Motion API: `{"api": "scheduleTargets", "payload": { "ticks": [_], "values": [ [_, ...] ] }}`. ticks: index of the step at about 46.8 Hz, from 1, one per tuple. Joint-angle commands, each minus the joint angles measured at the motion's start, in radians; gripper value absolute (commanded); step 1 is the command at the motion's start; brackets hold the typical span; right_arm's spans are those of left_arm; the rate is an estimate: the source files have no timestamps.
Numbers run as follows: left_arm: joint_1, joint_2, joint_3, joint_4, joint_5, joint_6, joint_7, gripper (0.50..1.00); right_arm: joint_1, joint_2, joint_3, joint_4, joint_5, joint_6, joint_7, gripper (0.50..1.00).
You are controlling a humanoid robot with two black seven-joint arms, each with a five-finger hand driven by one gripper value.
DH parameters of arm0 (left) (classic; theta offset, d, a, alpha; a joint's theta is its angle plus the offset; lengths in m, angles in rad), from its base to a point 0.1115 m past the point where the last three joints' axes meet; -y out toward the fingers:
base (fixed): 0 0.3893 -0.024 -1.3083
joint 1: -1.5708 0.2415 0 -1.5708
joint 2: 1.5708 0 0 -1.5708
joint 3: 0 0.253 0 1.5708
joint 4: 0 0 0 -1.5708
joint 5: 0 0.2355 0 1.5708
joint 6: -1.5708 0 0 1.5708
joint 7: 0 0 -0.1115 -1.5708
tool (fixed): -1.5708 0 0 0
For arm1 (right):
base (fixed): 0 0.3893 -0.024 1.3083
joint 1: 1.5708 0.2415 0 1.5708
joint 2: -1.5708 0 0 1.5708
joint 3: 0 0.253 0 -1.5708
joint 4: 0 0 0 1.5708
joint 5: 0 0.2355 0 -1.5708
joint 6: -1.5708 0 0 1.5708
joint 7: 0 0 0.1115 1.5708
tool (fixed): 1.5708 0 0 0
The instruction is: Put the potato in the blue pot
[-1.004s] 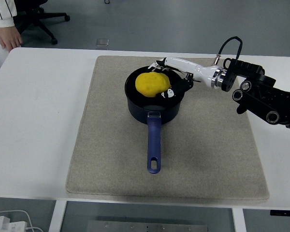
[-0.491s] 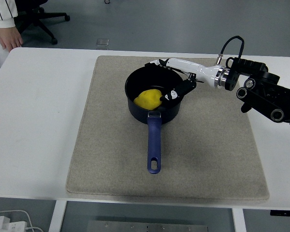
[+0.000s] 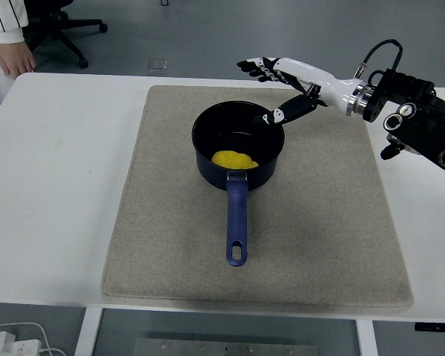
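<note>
My right hand (image 3: 282, 89) hangs above the far right rim of the blue pot (image 3: 237, 152), fingers spread apart and holding nothing. The white palm section runs back to the right into my black forearm (image 3: 423, 126), which comes in over the right side of the bench (image 3: 59, 185). The thumb tip points down and to the left, just over the pot's rim; I cannot tell whether it touches the rim. The other fingertips (image 3: 254, 65) reach out toward the far left, clear of the pot.

The potato (image 3: 234, 159) lies inside the blue pot, on its bottom, against the near wall just above where the handle joins. It is yellow and only partly seen over the rim.

The pot stands upright on a beige mat (image 3: 170, 252) that covers the middle of the bench. Its blue handle (image 3: 236, 222) points straight toward the near edge and lies over the mat.

At the far left corner, beyond the bench, a person's hand (image 3: 15, 59) and a striped sleeve (image 3: 4, 18) show, well apart from the pot. A black office chair (image 3: 59, 22) stands on the floor behind. Near the bench's near left corner, below its edge, some white cables (image 3: 15, 337) lie.
</note>
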State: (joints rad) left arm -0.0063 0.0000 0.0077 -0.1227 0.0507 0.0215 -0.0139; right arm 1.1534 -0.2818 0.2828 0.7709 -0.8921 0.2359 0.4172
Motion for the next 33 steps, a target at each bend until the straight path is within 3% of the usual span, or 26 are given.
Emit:
{"api": "scheduleTargets", "payload": {
  "ticks": [1, 15, 33],
  "values": [
    [0.000, 0.000, 0.000, 0.000, 0.000, 0.000, 0.000, 0.996, -0.003, -0.016, 0.001, -0.001, 0.091, -0.006, -0.001, 0.930],
    [0.000, 0.000, 0.000, 0.000, 0.000, 0.000, 0.000, 0.996, -0.052, -0.036, 0.015, -0.001, 0.441, -0.013, -0.024, 0.930],
    [0.000, 0.000, 0.000, 0.000, 0.000, 0.000, 0.000, 0.996, -0.089, -0.085, 0.029, -0.018, 0.627, 0.002, -0.158, 0.928]
  ]
}}
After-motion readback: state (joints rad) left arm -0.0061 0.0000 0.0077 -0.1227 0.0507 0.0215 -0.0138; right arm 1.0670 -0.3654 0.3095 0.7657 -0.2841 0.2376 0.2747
